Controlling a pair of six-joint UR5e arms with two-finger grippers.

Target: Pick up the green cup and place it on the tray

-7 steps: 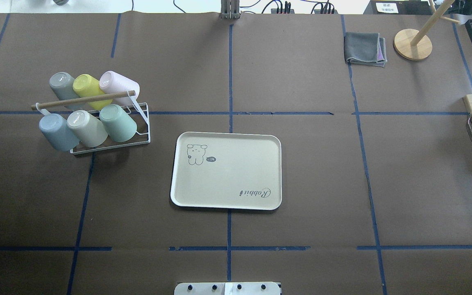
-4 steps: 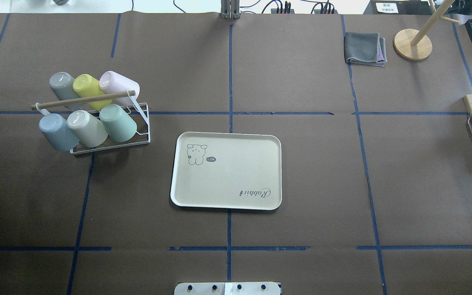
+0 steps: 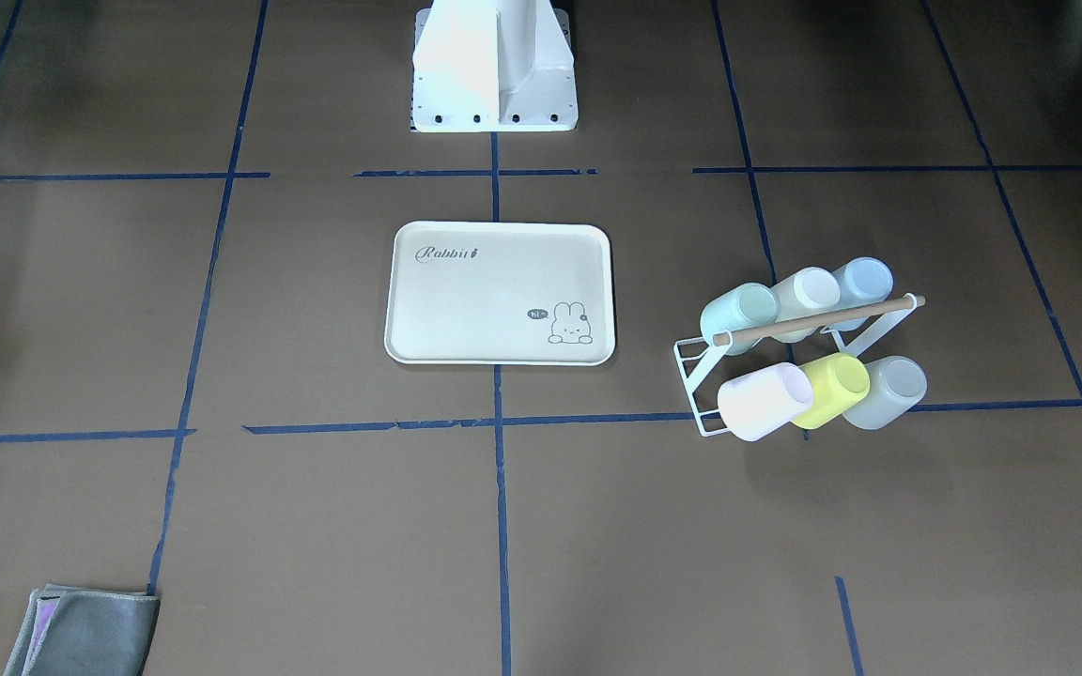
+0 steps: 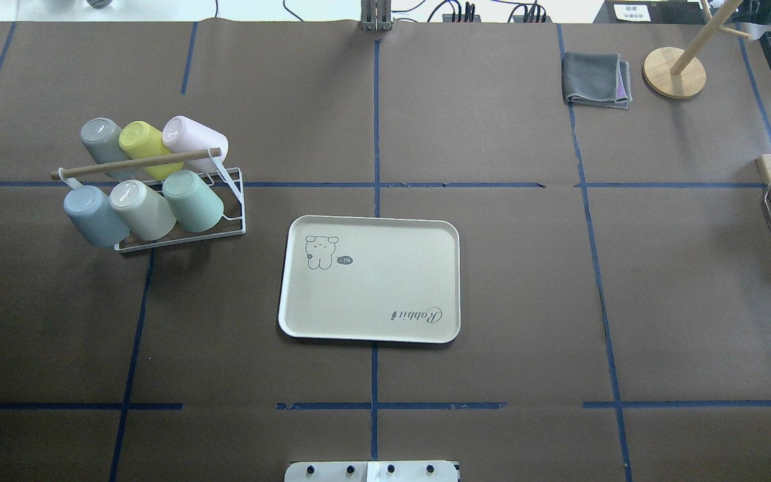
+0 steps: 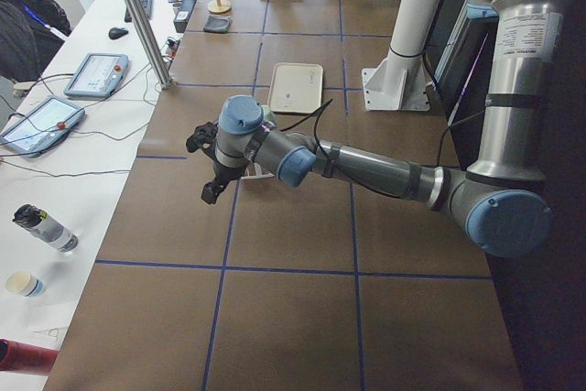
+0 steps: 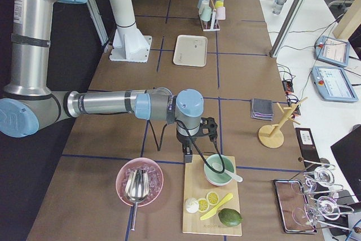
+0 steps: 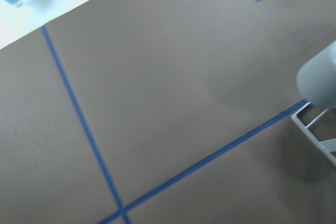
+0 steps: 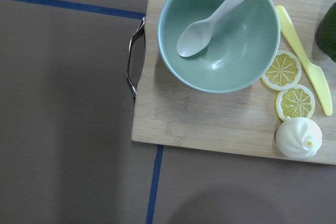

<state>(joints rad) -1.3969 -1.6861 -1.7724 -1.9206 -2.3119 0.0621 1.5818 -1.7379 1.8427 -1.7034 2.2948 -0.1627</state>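
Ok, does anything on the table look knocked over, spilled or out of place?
Nothing stands out. The green cup and the five other cups all sit tilted on the cup rack, none fallen. The tray lies flat beside the rack with nothing on it, and no spill shows.

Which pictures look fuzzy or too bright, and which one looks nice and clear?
Left wrist view: soft all over, the pale cup at the edge is blurry, and the corner strip is washed out white. Front-facing view: the robot base is bright, but its edges and bolt holes still show clearly. Right wrist view: sharp, with the bowl and lemon slices showing clearly.
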